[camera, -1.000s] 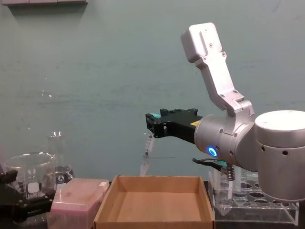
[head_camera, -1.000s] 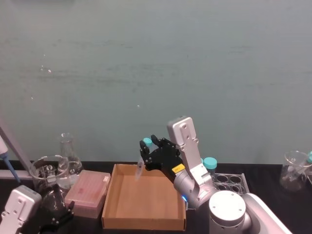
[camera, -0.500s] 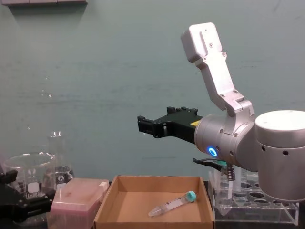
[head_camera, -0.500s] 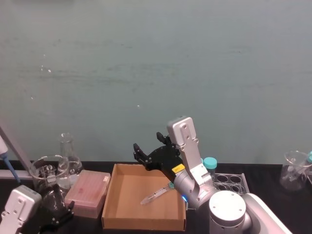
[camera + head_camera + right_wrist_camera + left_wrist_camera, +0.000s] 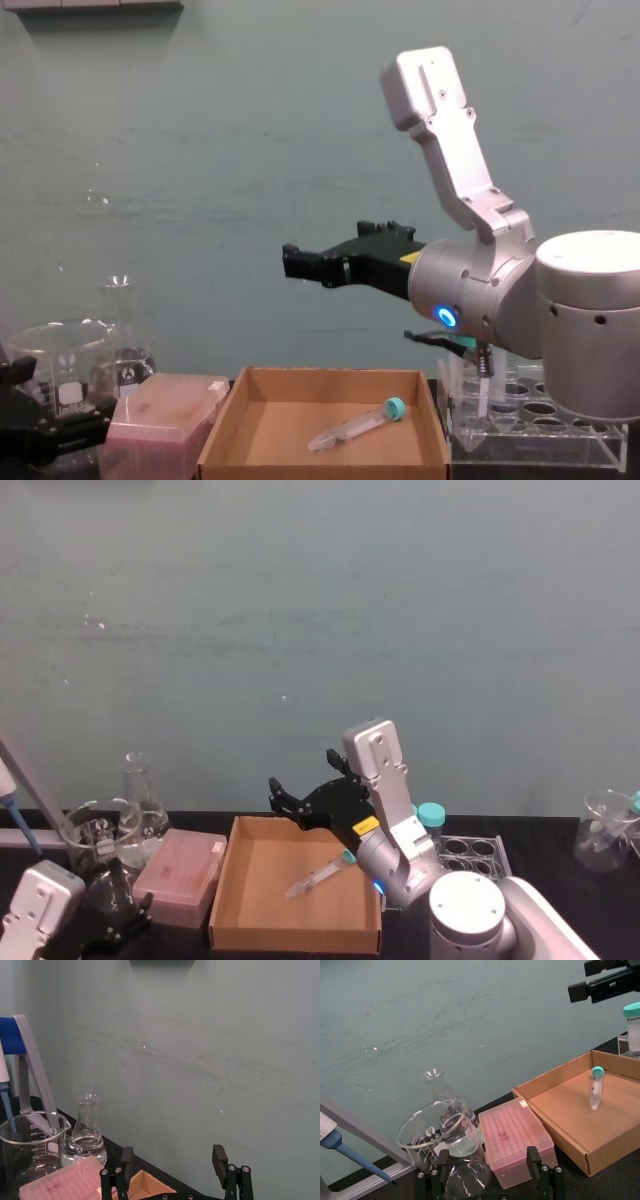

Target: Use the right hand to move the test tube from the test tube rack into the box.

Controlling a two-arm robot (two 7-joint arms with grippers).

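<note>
The test tube (image 5: 318, 873) (image 5: 355, 424) (image 5: 595, 1089), slim and clear with a small teal cap, lies slanted on the floor of the brown cardboard box (image 5: 226, 884) (image 5: 226, 428) (image 5: 568, 1151). Well above the box's back edge hangs my right gripper (image 5: 300, 777) (image 5: 292, 263) (image 5: 171, 1160), open and holding nothing. It also appears from the left wrist as the right gripper (image 5: 600, 981). The clear test tube rack (image 5: 472, 855) (image 5: 545, 432) stands just right of the box. My left gripper (image 5: 115, 920) (image 5: 489, 1177) rests open at the table's near left.
A pink translucent lidded box (image 5: 182, 876) (image 5: 160, 415) sits left of the cardboard box, with a glass beaker (image 5: 95, 835) and a conical flask (image 5: 141, 798) beyond it. A wider teal-capped tube (image 5: 430, 816) stands in the rack. Another beaker (image 5: 605, 832) is at the far right.
One second ago the right gripper held the test tube upright above the box. It opened, the tube dropped and came to rest in the box, and the fingers spread a little wider.
</note>
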